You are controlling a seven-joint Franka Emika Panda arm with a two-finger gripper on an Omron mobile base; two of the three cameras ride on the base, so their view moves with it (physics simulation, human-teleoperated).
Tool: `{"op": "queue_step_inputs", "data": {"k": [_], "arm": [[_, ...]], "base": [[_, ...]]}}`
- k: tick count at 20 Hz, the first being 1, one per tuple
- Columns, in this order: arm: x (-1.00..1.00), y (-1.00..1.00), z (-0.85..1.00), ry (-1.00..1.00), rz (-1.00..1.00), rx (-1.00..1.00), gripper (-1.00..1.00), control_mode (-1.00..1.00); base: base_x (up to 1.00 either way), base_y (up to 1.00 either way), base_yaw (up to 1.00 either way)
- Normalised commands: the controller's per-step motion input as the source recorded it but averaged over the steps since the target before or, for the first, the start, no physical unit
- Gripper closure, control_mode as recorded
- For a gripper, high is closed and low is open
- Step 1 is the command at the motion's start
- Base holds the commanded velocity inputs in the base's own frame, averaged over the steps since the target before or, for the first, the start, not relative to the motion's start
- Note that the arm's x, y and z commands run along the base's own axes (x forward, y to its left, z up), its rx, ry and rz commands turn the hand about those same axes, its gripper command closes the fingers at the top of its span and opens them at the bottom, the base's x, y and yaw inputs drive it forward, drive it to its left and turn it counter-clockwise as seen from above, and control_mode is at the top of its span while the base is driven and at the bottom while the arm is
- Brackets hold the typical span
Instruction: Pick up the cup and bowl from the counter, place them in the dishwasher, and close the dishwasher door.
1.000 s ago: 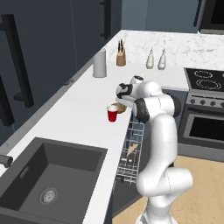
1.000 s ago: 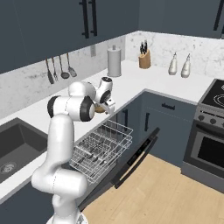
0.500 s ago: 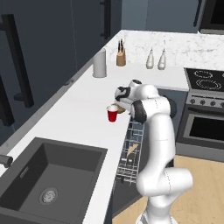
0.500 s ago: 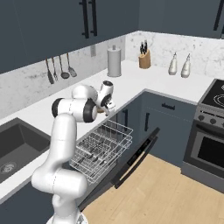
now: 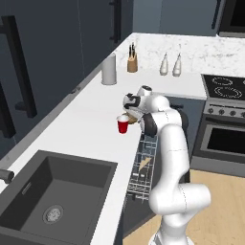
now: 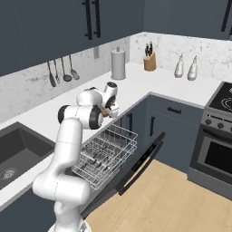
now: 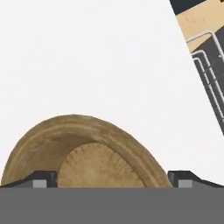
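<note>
The end effector [image 7: 112, 177] is hanging released just above the bowl [image 7: 85, 153], its two dark tips standing wide, one on each side of the tan rim at the bottom of the hand view; nothing is being held. Against the picture of a second ago the arm is sitting slightly nearer the surface edge and the wrist has dipped a little, so the approach is settling onto the bowl and not onto the cup [image 5: 123, 125]. In the left base view the cup is standing upright on the white surface [image 5: 86, 119] at frame centre, just left of the end effector [image 5: 130, 111], untouched. The bowl is lying close to the surface edge, mostly hidden by the wrist in both base views. In the right base view the dishwasher door [image 6: 136, 168] is hanging open at lower centre, and the wire rack [image 6: 105, 154] is drawn out, apparently empty. Judgement: the bowl grasp is not yet made; lowering and clenching on the rim comes next, and both items remain to be loaded.
</note>
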Motion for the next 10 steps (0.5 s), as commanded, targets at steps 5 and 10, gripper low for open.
{"op": "queue_step_inputs", "data": {"k": [5,10], "arm": [[0.08,0.14,-0.25,0.00,-0.05,0.00,1.00,-1.00],[-0.30,0.00,-0.15,-0.01,-0.08,0.00,1.00,-1.00]], "base": [[0.00,0.00,0.00],[0.00,0.00,0.00]]}}
